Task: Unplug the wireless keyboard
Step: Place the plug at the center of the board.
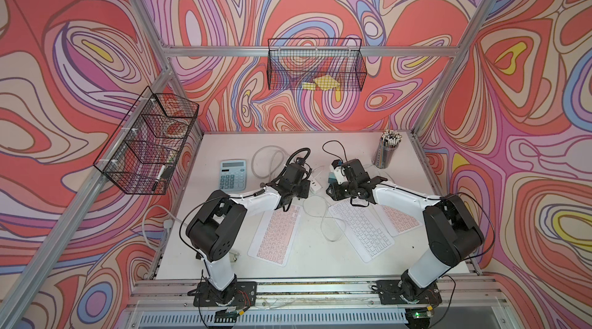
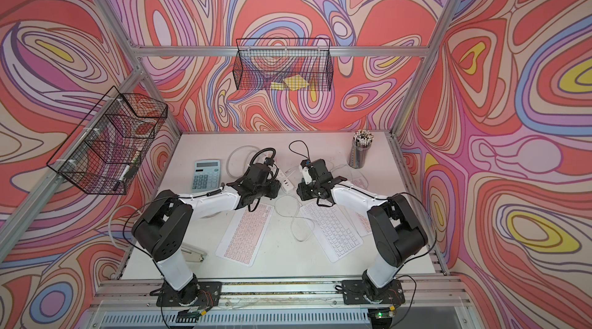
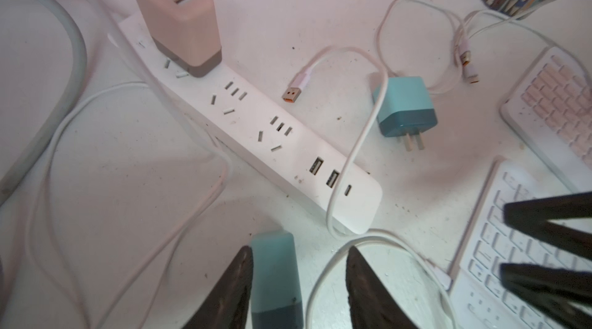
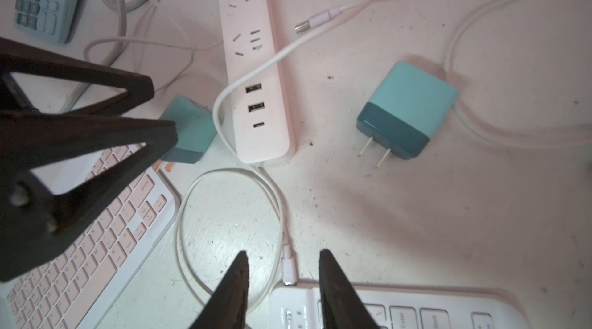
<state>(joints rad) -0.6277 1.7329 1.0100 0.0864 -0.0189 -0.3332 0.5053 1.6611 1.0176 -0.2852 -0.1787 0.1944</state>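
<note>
The white wireless keyboard (image 1: 362,231) (image 4: 384,308) lies in the middle of the table. A white cable's small plug (image 4: 289,271) is plugged into its edge. My right gripper (image 4: 284,253) is open and straddles that plug without touching it. The cable loops up over the end of the white power strip (image 4: 256,71) (image 3: 256,125). Its USB end (image 3: 293,93) lies loose on the table. My left gripper (image 3: 299,249) is open. A teal charger (image 3: 275,273) rests on the table beyond the raised fingers, touching neither.
A pink charger (image 3: 176,20) sits plugged into the strip. A second teal charger (image 3: 405,106) lies unplugged beside it. Pink-keyed keyboards (image 1: 277,234) (image 1: 400,220) flank the white one. A blue calculator (image 1: 233,175), a pencil cup (image 1: 386,151) and loose cables lie further back.
</note>
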